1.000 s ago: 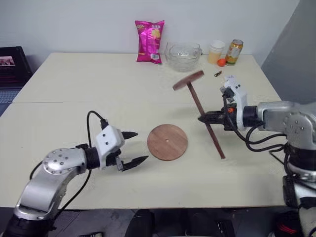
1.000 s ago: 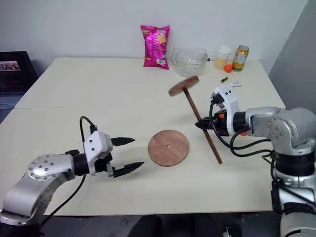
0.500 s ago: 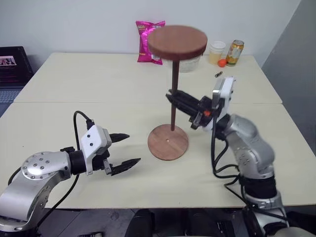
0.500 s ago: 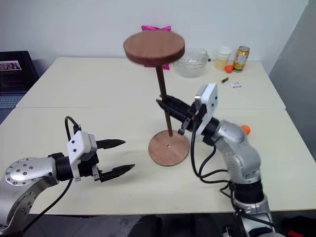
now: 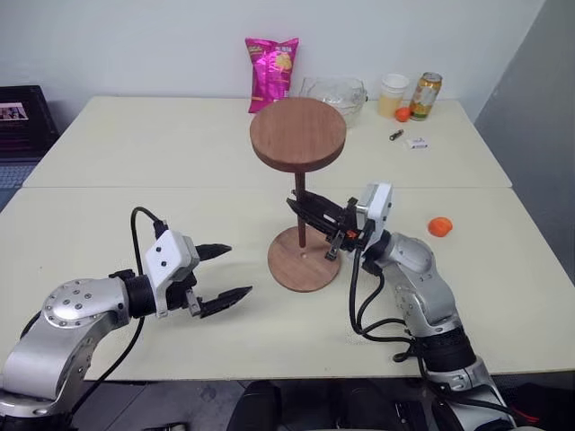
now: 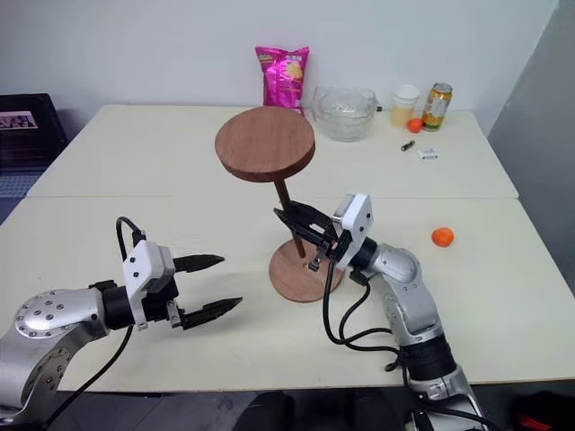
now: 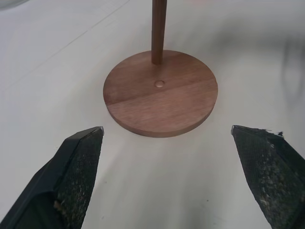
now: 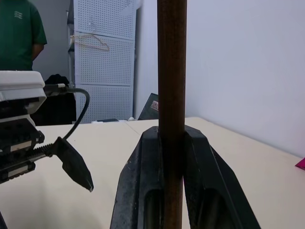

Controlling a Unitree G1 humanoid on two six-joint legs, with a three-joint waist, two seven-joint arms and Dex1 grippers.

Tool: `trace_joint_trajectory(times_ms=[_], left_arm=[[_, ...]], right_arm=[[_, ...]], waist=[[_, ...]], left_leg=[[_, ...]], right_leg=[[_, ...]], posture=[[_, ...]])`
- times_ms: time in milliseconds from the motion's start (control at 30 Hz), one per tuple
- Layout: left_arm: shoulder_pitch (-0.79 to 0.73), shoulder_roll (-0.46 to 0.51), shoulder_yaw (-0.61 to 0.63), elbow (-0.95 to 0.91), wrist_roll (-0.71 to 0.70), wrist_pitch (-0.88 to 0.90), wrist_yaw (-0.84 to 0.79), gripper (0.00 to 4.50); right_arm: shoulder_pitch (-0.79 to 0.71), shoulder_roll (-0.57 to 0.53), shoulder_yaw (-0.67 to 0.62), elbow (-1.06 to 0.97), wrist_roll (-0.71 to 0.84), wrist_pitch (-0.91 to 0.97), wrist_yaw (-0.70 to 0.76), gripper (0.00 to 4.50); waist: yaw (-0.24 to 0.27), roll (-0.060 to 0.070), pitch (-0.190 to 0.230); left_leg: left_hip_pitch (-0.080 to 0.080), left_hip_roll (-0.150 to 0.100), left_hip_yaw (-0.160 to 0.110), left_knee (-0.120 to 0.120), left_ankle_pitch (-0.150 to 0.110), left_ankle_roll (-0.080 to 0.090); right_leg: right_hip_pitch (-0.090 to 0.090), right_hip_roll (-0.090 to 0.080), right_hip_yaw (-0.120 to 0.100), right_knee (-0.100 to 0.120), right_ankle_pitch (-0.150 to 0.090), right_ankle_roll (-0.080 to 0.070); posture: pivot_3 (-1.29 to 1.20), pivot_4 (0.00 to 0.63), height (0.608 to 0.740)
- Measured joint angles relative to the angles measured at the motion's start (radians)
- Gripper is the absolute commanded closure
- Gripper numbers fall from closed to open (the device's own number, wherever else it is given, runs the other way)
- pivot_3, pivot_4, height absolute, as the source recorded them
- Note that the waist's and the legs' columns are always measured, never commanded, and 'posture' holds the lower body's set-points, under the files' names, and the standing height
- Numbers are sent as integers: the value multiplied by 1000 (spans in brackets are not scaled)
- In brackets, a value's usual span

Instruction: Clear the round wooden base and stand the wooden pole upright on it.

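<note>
A: Two arms over the cream table (image 5: 108, 153), so we go from the left. We see the left gripper (image 5: 223, 272) low above the tabletop, fingers spread wide apart, nothing between them, pointing toward the round wooden base (image 5: 304, 259).

B: Agreed, released. We also see that base lying flat on the table near the middle; from the left wrist camera its small centre hole (image 7: 159, 83) is uncovered.

A: Then the wooden pole (image 5: 299, 201). We see it standing roughly upright, disc head on top, its lower end down on the base behind the hole, not in it. Whether it actually touches the wood, we cannot tell.

B: We mark the right gripper (image 5: 305, 209) as clenched on the pole's rod, about halfway up, reaching in from the right. The right wrist camera shows both fingers pressed against the rod.

A: Far edge next: pink snack bag (image 5: 271, 61), glass bowl (image 5: 337, 90), plastic cup (image 5: 392, 94), drink can (image 5: 426, 95).

B: And we add an orange ball (image 5: 438, 226) on the table, right of the right arm, well apart from the base.
</note>
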Motion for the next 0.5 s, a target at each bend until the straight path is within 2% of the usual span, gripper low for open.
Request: trace_joint_trajectory(times_ms=[500], left_arm=[[17,17,-30,41,45,-85,-77,0]], right_arm=[[1,14,19,91,-27,-78,20,4300]], waist=[[0,0,0]], left_leg=[[0,0,0,0,0,0]], right_leg=[[0,0,0,0,0,0]], posture=[[0,150,740]])
